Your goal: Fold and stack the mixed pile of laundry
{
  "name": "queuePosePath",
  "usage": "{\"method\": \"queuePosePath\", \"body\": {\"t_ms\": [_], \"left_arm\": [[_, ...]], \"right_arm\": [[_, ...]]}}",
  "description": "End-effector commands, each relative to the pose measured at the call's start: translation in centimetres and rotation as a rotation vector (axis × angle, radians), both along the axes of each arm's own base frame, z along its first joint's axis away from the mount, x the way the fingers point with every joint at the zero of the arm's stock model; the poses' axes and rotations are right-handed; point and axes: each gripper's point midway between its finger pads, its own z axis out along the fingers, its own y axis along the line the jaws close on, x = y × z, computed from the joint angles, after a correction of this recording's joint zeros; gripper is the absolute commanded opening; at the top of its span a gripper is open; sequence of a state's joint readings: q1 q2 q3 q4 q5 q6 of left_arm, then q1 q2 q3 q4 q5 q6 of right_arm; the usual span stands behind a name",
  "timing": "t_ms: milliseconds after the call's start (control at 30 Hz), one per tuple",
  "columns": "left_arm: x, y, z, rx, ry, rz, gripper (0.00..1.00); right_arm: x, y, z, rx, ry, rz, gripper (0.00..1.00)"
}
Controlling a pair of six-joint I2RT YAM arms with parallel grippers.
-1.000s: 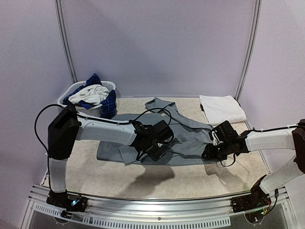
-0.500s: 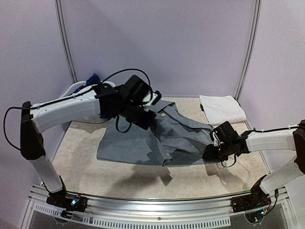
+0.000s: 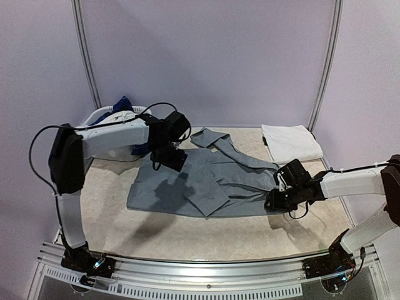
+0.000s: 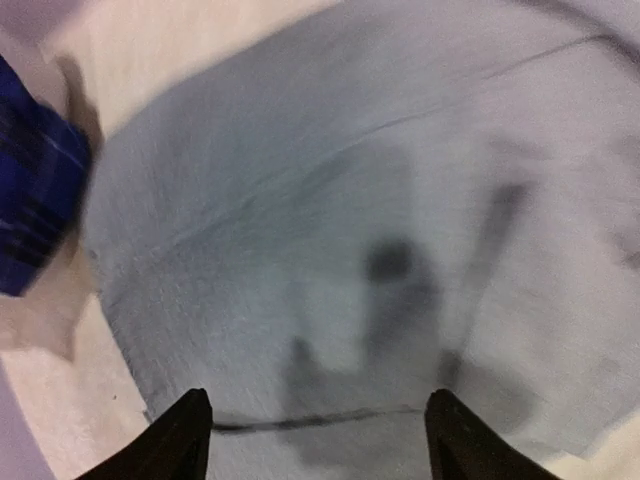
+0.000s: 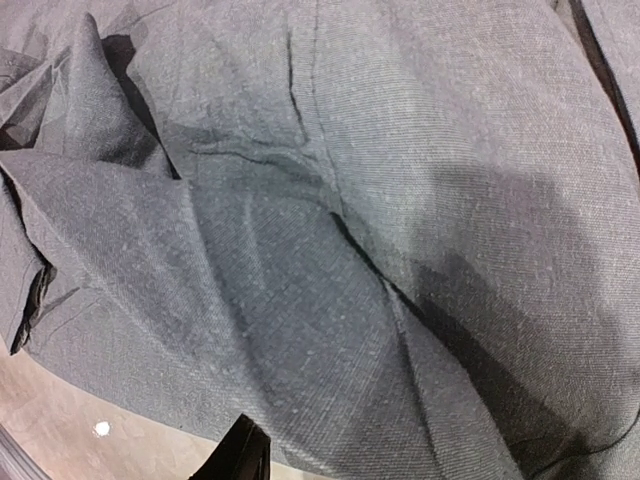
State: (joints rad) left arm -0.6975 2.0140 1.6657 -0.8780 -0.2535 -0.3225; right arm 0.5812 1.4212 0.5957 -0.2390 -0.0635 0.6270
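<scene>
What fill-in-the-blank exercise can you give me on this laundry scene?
The shirt spread on the table is ___.
The left gripper hangs above it with jaws ___.
The folded cloth at far right is ___.
The blue plaid piece lies in the white ___.
Missing: grey; open; white; basket.

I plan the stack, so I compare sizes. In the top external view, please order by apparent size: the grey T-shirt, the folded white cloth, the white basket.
1. grey T-shirt, clearly largest.
2-3. folded white cloth and white basket look alike; the basket is partly hidden, so no ranking.
</scene>
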Motion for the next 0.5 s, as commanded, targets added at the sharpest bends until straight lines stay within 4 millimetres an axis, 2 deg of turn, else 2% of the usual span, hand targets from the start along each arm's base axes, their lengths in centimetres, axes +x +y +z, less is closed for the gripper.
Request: {"method": "queuePosePath", "body": {"t_ms": [0,133,200,333,367,467], "left_arm": [[-4.8,-4.8,10.1,0.054,-0.354,-0.216,0.77],[-9.3,-9.2,7.8,0.059,-0.333,-0.400,0.75],[-10.9,-11.1,6.2,0.088,-0.319,-0.464,0.75],[-12.1,-14.3,2.5,0.155,-0.282,-0.525,0.75],[-12.3,-14.9,1.1,0.187,-0.263,-0.541,0.74],[-12.7,-16.4,-1.3,0.236,-0.237,-0.569,0.73]], "right_arm": [[0.5,0.2,0.9,0.014,-0.015,0.000,0.38],[0.8,0.1,1.6,0.003,-0.028,0.001,0.38],[0.8,0.1,1.8,0.005,-0.037,-0.001,0.38],[0.7,0.1,1.8,0.008,-0.036,0.001,0.38],[0.7,0.1,1.7,0.007,-0.033,0.001,0.38],[0.5,0.1,1.4,0.011,-0.027,0.000,0.38]]}}
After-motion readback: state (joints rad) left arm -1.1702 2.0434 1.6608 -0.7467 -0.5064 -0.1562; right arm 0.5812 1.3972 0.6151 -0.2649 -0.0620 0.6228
